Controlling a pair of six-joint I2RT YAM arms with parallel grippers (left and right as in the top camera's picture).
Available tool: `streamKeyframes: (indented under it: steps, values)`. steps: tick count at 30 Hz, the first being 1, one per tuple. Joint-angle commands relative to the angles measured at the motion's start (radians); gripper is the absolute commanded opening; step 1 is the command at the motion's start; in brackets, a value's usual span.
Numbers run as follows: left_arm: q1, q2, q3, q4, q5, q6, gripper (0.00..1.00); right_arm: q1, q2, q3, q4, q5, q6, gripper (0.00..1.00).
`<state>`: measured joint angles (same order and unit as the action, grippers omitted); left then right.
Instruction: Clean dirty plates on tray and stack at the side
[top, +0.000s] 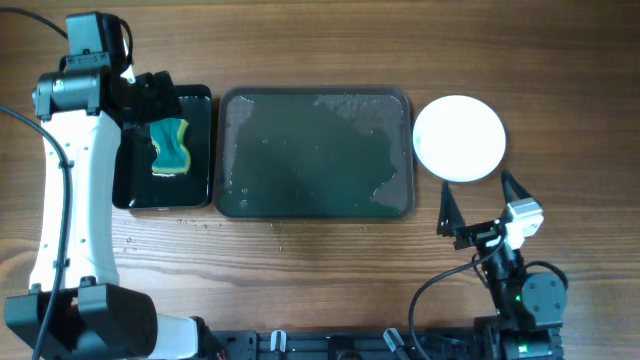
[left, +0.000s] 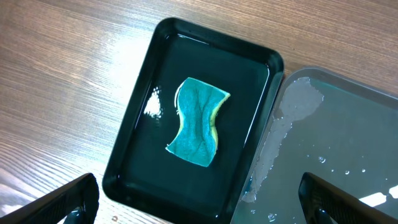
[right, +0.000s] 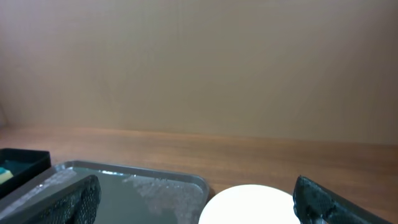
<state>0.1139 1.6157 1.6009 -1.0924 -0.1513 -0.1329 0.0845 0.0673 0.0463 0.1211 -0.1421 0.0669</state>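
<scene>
The dark grey tray (top: 300, 150) lies in the middle of the overhead frame on the wooden worktop (top: 300, 50). Its surface is wet, with drops and some foam along the left edge and in the upper right corner, and no plate is on it. A white plate (top: 460, 138) stands just beside the right edge of the tray, in the upper right of the frame. Its top is plain white, without a green mark. Whether more plates lie under it cannot be told from above.

On the left of the tray, touching or almost touching it, is a smaller black container (left: 249, 93) with a shiny wet bottom. A teal-green sponge with a yellow layer (left: 198, 121) lies flat in its middle.

The left hand (left: 199, 193) hangs over this container with its two fingers spread wide, grasping nothing. The right hand (top: 480, 203) is in the lower right of the overhead frame, below the plate and apart from it, also released, with nothing between its fingers.
</scene>
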Motion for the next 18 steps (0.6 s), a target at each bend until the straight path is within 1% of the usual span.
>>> streamKeyframes:
  steps: [1,4,9,18]
  values:
    - [0.0,0.008,0.0,0.003,0.005,-0.009,1.0,0.005,-0.065,-0.042,0.006,-0.016,0.021,1.0]
    - [0.0,0.008,0.0,0.003,0.005,-0.009,1.0,0.008,-0.065,-0.041,-0.009,-0.016,0.012,1.0]
    - [0.0,0.008,0.0,0.003,0.005,-0.009,1.0,0.008,-0.063,-0.041,-0.112,-0.016,0.016,1.0]
    - [0.0,0.008,0.0,0.003,0.005,-0.009,1.0,0.008,-0.01,-0.041,-0.111,-0.016,0.014,1.0]
